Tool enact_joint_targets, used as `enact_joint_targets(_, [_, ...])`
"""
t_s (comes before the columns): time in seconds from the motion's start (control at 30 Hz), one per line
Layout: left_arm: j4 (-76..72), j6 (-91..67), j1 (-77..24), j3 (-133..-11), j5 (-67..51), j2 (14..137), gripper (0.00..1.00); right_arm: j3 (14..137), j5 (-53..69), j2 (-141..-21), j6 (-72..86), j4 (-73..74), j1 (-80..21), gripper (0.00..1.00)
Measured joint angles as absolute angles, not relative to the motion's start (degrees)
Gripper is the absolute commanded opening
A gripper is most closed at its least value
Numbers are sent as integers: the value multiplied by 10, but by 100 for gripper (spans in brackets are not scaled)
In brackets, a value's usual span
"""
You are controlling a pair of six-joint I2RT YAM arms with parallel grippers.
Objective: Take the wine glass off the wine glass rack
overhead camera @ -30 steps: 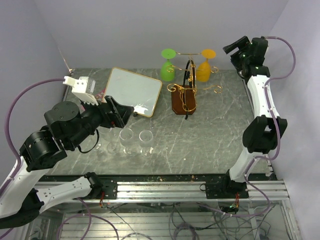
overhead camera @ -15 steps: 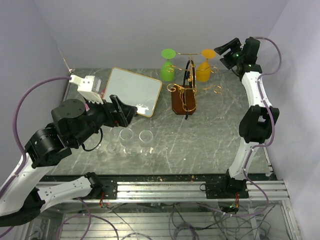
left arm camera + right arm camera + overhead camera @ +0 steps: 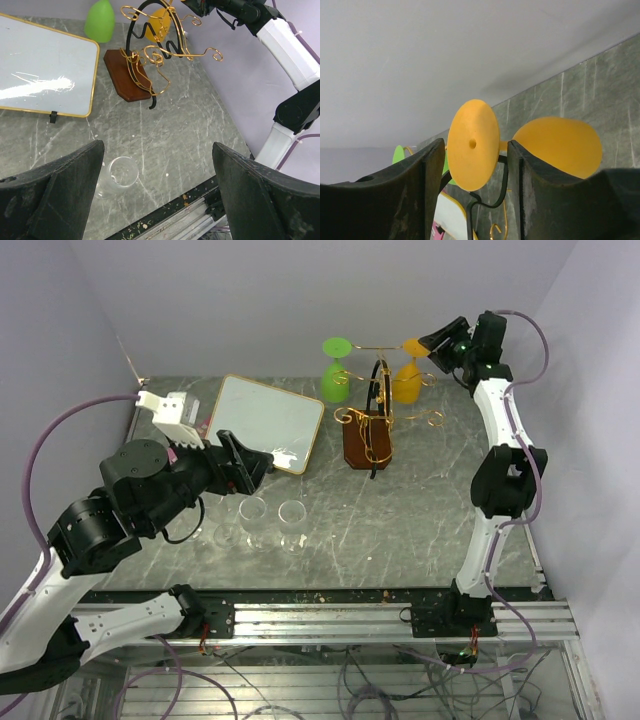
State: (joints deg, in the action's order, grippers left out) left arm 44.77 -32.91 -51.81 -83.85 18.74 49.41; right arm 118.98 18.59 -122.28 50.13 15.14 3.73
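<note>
Orange wine glass (image 3: 406,383) hangs bowl-down on the gold wire rack (image 3: 366,442), with the right gripper (image 3: 476,146) at its foot.
Opaque orange all over, it has a flat round foot with a small dimple at the centre and a rounded bowl. It hangs on the rack's right side at the back of the grey table (image 3: 430,510), opposite a green glass (image 3: 335,380). The right gripper's jaws stand partway apart on either side of the foot, a sliver of gap showing. The left gripper (image 3: 157,150) gapes wide, holding nothing.

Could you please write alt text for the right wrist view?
The right gripper holds its two dark fingers either side of the round foot of an orange wine glass hanging from a black wire rack. A green glass peeks at left.
</note>
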Motion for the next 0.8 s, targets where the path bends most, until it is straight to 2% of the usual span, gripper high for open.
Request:
enact_joint_targets(0.33, [448, -330, -518, -837, 188, 489, 99, 1205, 156, -1229, 489, 188, 29, 40])
enact_joint_targets(0.47, [448, -330, -518, -835, 188, 489, 99, 1223, 153, -1237, 485, 200, 30, 32])
enact_joint_targets(0.8, [448, -330, -518, -834, 188, 483, 99, 1228, 148, -1237, 476, 215, 30, 19])
